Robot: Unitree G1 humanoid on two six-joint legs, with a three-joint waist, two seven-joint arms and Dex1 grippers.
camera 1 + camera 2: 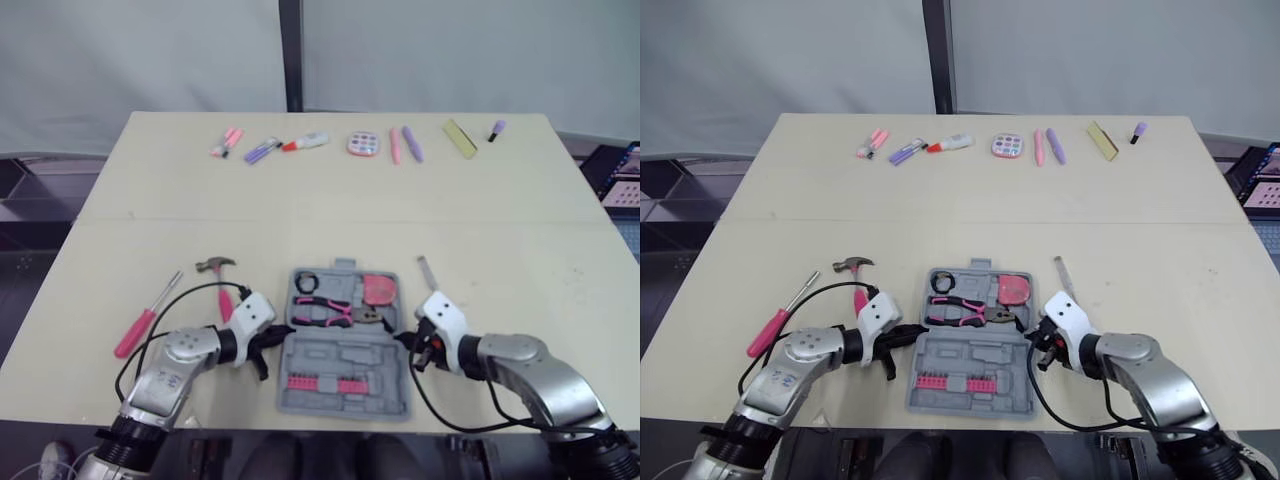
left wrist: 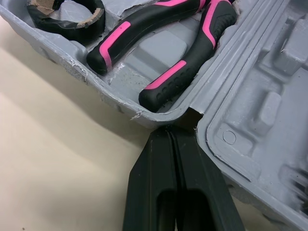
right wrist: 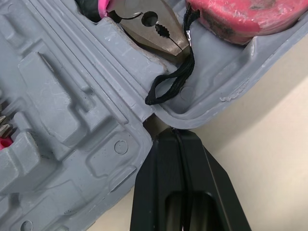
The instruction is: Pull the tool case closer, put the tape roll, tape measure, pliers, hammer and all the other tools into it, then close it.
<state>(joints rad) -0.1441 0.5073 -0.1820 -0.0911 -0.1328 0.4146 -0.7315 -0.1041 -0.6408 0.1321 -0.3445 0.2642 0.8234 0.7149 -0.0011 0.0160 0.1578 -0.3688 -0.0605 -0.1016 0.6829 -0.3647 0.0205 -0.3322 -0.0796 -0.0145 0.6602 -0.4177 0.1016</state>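
Open grey plastic tool case (image 1: 345, 352) near the table's front edge, a gripper at each hinge end.
The pink-handled hammer (image 1: 220, 283) left of it has its grip end hidden behind the left arm. The thin grey metal piece (image 1: 427, 272) on the right is too small to identify. The beige table (image 1: 300, 200) also bears a pink-handled screwdriver (image 1: 145, 318) and small pastel items (image 1: 350, 143) along the back, before a pale wall. Black tape roll (image 1: 305, 282), pink-and-black pliers (image 1: 325, 312) and pink tape measure (image 1: 378, 290) lie in the case's far half. Left gripper (image 2: 172, 132) and right gripper (image 3: 175, 132) have fingers pressed together, gripping nothing, tips against the case's rim.
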